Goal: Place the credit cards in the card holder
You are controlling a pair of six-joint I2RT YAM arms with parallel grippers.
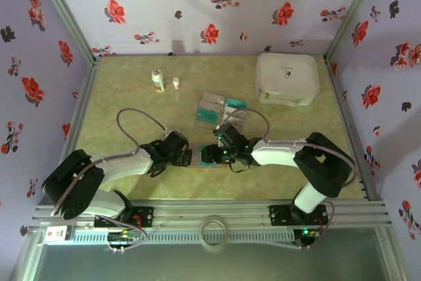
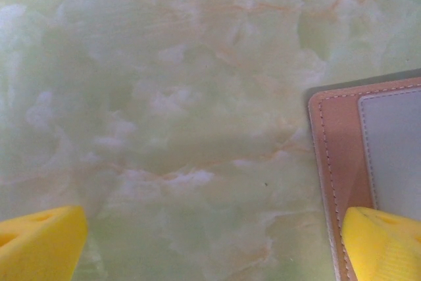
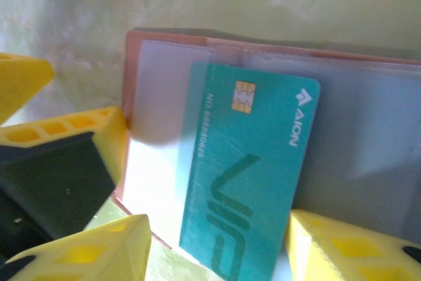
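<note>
My spread-wide left gripper [image 2: 210, 245] pins the card holder [image 2: 332, 162], so my right gripper [image 3: 220, 241], maybe pinching the teal card [image 3: 247, 162], I cannot tell, should push it straight in.

top view is evenly lit from above, soft and a little grainy; only faint short shadows fall on the desk [image 1: 131, 97], and the white case [image 1: 287, 78] is nearly blown out. left wrist view is bright and washed out, the desk's marbling hazy, a dimmer patch at its middle, the left jaws smeared at the bottom corners. right wrist view is sharper: print on the card [image 3: 250, 169] reads clearly, the clear sleeve [image 3: 368, 129] of the holder [image 3: 133, 83] glares pale, the right jaws are out of focus
</note>
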